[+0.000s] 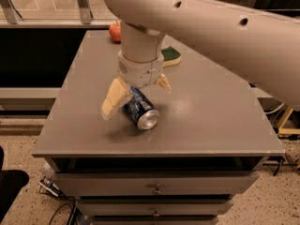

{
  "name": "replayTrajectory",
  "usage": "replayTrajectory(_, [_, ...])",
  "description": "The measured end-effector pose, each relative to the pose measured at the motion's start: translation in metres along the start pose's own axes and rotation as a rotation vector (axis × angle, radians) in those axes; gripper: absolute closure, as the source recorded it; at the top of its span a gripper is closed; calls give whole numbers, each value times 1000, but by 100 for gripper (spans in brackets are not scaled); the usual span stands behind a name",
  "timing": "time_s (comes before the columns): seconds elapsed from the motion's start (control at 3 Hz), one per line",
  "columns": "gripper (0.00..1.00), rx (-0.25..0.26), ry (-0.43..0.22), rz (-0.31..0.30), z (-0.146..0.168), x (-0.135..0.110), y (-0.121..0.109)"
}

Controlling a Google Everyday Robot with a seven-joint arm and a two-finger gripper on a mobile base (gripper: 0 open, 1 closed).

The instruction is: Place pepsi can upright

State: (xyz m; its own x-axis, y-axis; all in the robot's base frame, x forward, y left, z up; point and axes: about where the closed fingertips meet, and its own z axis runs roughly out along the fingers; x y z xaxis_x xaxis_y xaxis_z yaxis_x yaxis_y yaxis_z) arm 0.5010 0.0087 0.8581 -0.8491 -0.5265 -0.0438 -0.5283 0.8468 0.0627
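Observation:
The pepsi can (140,110) is dark blue and lies tilted on its side on the grey table (211,121), with its silver end facing the front right. My gripper (138,100) hangs straight down over the can's far end. Its cream fingers are spread apart. The left finger (112,101) is a little off the can's left side. The right finger (164,82) stands a little off behind the can on the right. The can's far end is hidden under the wrist.
A green-and-yellow sponge (170,56) lies behind the gripper on the right. A red apple (115,31) sits at the table's back edge. Drawers (154,184) are below the front edge. My large arm crosses the upper right.

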Motion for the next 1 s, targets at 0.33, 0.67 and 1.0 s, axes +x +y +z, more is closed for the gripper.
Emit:
replayTrajectory(0.33, [0, -17, -12, -34, 13, -1, 2])
replayTrajectory(0.67, [19, -13, -11, -43, 23, -2, 4])
replayTrajectory(1.0, [41, -15, -8, -24, 28, -4, 2])
